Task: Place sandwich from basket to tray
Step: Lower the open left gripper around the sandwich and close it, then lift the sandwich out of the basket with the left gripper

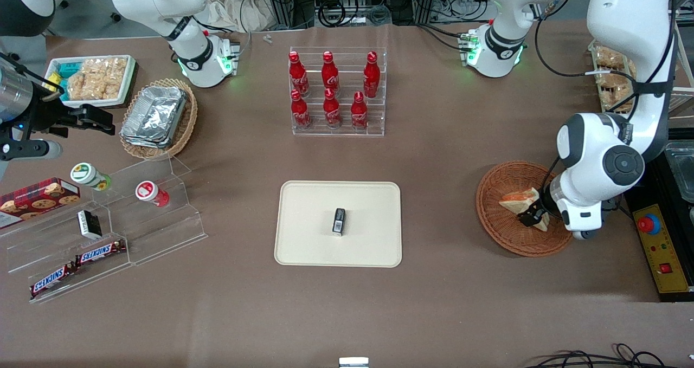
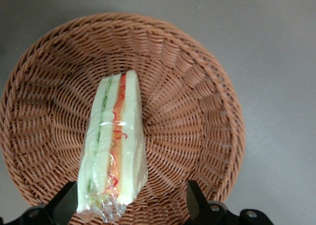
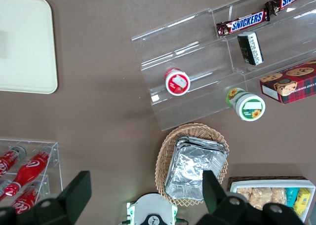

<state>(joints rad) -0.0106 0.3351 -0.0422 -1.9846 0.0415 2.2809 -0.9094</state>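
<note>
The sandwich, a wrapped wedge of white bread with green and orange-red layers, lies in the reddish-brown wicker basket toward the working arm's end of the table. My left gripper is well above the basket, open. In the left wrist view the gripper straddles one end of the sandwich. One finger is close beside the wrapper and the other finger stands well apart over the basket. The cream tray lies mid-table with a small black object on it.
A clear rack of red cola bottles stands farther from the front camera than the tray. A control box with a red button sits beside the basket. Toward the parked arm's end are a clear stand with snack bars and a tan basket of foil trays.
</note>
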